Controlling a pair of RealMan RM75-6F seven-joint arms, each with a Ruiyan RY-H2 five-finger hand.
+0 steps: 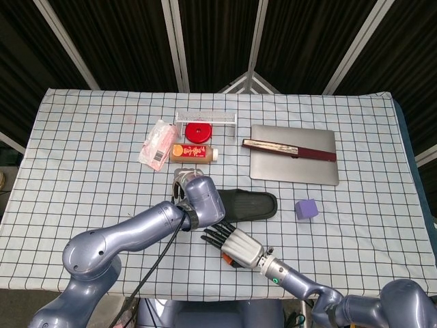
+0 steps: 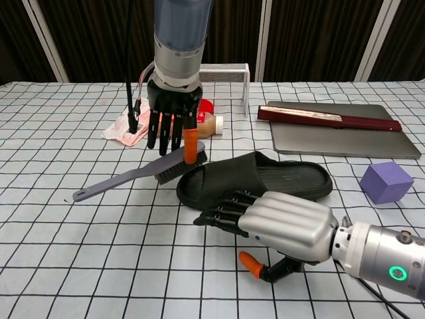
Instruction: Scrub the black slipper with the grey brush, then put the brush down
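The black slipper (image 2: 272,178) (image 1: 251,203) lies on the checked cloth in the middle of the table. My left hand (image 2: 171,126) (image 1: 203,199) pinches the head of the grey brush (image 2: 169,171) from above. The bristles sit just off the slipper's left end, and the long handle points left and down toward the cloth. In the head view the left hand hides the brush. My right hand (image 2: 282,221) (image 1: 235,244) lies at the slipper's near side. Its fingers are stretched out against the near edge and its orange-tipped thumb sits below, off the slipper.
A grey slab (image 2: 345,141) (image 1: 293,167) carrying a dark red folded fan (image 2: 329,117) sits at the right rear. A purple cube (image 2: 386,181) (image 1: 306,209) lies right of the slipper. Behind the left hand are a white wire rack (image 2: 229,72), a brown bottle (image 2: 211,124) and a pink packet (image 2: 126,127).
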